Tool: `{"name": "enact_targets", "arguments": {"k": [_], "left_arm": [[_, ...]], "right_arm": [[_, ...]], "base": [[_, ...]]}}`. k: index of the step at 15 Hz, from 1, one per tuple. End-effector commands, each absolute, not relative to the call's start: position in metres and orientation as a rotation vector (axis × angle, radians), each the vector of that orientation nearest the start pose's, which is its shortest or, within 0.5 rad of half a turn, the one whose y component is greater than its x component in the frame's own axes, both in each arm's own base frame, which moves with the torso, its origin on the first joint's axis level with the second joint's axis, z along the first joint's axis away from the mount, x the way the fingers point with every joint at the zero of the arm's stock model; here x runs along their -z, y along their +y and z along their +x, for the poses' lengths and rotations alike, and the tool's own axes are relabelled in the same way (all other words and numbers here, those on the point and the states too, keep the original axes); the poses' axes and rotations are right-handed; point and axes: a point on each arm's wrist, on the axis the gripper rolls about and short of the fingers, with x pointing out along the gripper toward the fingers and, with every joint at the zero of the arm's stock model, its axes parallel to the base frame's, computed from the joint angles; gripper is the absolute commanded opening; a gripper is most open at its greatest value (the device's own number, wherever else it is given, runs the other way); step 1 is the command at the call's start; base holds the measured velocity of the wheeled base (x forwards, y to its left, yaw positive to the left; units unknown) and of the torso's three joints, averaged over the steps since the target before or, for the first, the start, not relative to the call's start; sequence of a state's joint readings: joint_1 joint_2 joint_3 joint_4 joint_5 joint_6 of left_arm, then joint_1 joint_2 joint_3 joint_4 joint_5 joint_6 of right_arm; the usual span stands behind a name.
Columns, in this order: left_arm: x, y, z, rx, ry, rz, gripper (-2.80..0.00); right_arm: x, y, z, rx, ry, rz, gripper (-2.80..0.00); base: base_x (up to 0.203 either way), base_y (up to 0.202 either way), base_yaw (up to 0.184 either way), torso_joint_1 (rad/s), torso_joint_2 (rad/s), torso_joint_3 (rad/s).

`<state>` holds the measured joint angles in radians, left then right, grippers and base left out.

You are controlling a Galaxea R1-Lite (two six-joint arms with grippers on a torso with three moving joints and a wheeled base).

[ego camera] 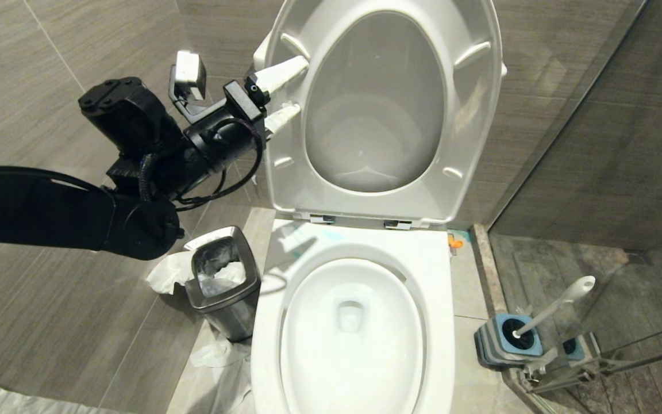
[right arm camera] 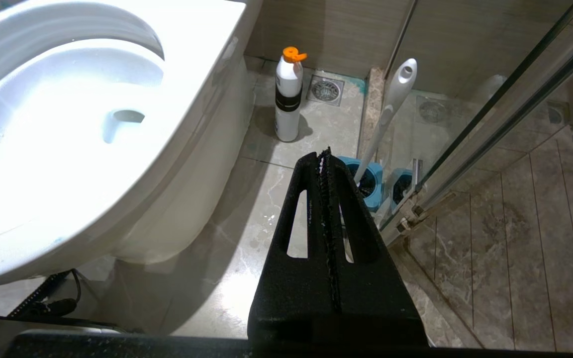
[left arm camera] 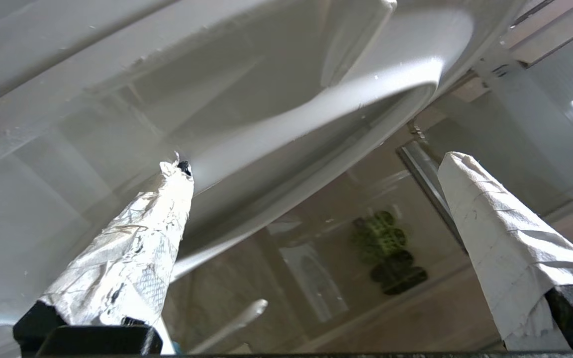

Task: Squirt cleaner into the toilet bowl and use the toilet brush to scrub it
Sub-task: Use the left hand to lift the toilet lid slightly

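Note:
The white toilet bowl [ego camera: 268, 345] stands open, its seat and lid [ego camera: 480, 115] raised against the wall. Faint turquoise smears of cleaner [ego camera: 314, 234] show on the bowl's back ledge. My left gripper [ego camera: 297, 85] is open, its white-wrapped fingers at the left edge of the raised seat, holding nothing. The left wrist view has the left gripper [left arm camera: 316, 161] close under the seat's curve. The toilet brush [ego camera: 558, 302] leans in its blue holder [ego camera: 500, 345] on the floor at the right. My right gripper [right arm camera: 322, 154] is shut and empty, low beside the bowl [right arm camera: 202, 64], pointing toward the brush [right arm camera: 391, 104].
A steel waste bin [ego camera: 224, 282] with a white liner stands left of the bowl, with crumpled paper [ego camera: 216, 356] around it. A white bottle with an orange cap [right arm camera: 288, 97] stands on the floor right of the toilet. A glass shower partition [ego camera: 595, 172] closes off the right.

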<state>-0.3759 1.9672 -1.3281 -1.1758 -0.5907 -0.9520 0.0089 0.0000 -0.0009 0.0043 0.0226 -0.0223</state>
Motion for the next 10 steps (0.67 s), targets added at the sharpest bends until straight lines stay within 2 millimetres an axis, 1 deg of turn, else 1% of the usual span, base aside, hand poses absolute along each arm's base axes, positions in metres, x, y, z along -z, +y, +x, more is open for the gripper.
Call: {"name": "enact_targets", "arguments": {"k": [1, 3, 5, 10], "left_arm": [[-0.282, -0.157, 0.361, 1.106, -0.064, -0.780, 0.00], [-0.285, -0.161, 0.366, 1.074, -0.081, -0.787, 0.00], [-0.283, -0.165, 0.373, 1.004, -0.083, -0.767, 0.00], [-0.278, -0.172, 0.380, 0.940, -0.073, -0.772, 0.00]], "right_arm": [[-0.075, 0.000, -0.023, -0.032, 0.004, -0.023, -2.80], [-0.075, 0.000, -0.023, -0.032, 0.004, -0.023, -2.80], [-0.075, 0.000, -0.023, -0.032, 0.004, -0.023, -2.80], [-0.075, 0.000, -0.023, -0.032, 0.004, -0.023, -2.80]], "base": [[0.000, 0.000, 0.000, 0.000, 0.00, 0.000], [0.000, 0.000, 0.000, 0.000, 0.00, 0.000], [0.000, 0.000, 0.000, 0.000, 0.00, 0.000], [0.000, 0.000, 0.000, 0.000, 0.00, 0.000]]}}
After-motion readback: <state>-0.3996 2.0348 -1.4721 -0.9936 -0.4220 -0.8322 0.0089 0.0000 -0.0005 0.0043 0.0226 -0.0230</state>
